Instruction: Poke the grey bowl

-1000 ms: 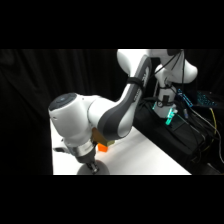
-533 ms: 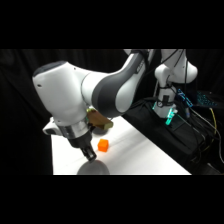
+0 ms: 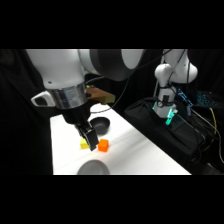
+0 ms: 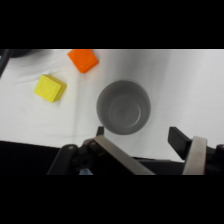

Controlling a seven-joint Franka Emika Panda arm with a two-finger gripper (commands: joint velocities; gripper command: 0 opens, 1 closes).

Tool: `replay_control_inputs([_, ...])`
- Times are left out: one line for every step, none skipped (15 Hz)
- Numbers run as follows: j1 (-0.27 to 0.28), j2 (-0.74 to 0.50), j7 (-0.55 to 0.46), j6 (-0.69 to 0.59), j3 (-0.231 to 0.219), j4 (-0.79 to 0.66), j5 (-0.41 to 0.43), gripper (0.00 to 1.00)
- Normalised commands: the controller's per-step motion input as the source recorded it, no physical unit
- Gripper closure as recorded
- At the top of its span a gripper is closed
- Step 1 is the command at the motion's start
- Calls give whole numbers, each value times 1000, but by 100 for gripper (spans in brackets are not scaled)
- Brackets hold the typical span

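Side view: no words or labels can be read on anything here. The white table [image 3: 145,150] runs from the middle down to the bottom edge. The grey bowl [image 3: 93,168] sits at about 6 o'clock, cut off by the bottom edge. An orange cube [image 3: 103,145] sits just above it, and a yellow cube [image 3: 83,144] peeks out at about 9 o'clock from the orange one, partly hidden by the claw. A darker bowl [image 3: 100,125] sits farther back, at 12 o'clock from the cubes. The big white arm [image 3: 65,75] fills the upper left and points down. Its gripper [image 3: 90,140] hangs above the table, in front of the yellow cube and up off the grey bowl. It has nothing in it. The arm's own base [image 3: 167,82] stands at about 2 o'clock beside dark gear with wires.

Wrist view: no writing here either. The grey bowl [image 4: 123,107] is in the middle, round and bare inside. The orange cube [image 4: 83,60] is at 11 o'clock from it, and the yellow cube [image 4: 49,88] at 9 o'clock, both well apart from the bowl. The two fingers [image 4: 192,150] rise from the bottom edge with a wide gap between them. They hold nothing, and the bowl lies just past them.
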Motion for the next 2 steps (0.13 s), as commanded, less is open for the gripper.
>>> replay_control_inputs([5, -243, -68, -158, 0, -104, -145, 0])
replay_control_inputs([-17, -223, -132, -96, 11, -118, -129, 0])
